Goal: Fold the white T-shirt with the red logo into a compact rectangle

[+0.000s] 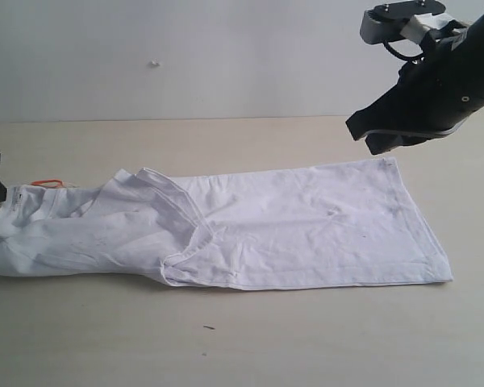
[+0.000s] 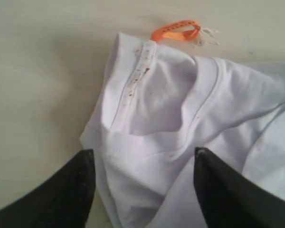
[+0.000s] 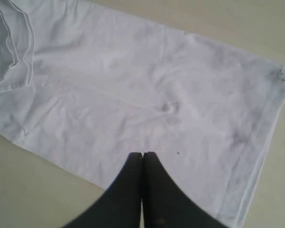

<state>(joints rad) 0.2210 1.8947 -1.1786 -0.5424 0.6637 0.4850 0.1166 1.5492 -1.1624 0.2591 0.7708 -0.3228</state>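
Table (image 1: pixel 226 347) holds one white T-shirt (image 1: pixel 306 226); left gripper (image 2: pixel 142 159) spread, right gripper (image 3: pixel 143 156) pinched closed.

L gripper (image 2: pixel 142 154) jaws wide apart, at left edge of ext. view. R gripper (image 3: pixel 142 159) jaws pressed together, hangs upper right.

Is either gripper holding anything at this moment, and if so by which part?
Nothing is held. The left gripper stands open over the collar end of the white T-shirt, pinching no cloth; the right gripper is shut empty, above the shirt.

Bright even light; soft shadows; wrist views blurry.
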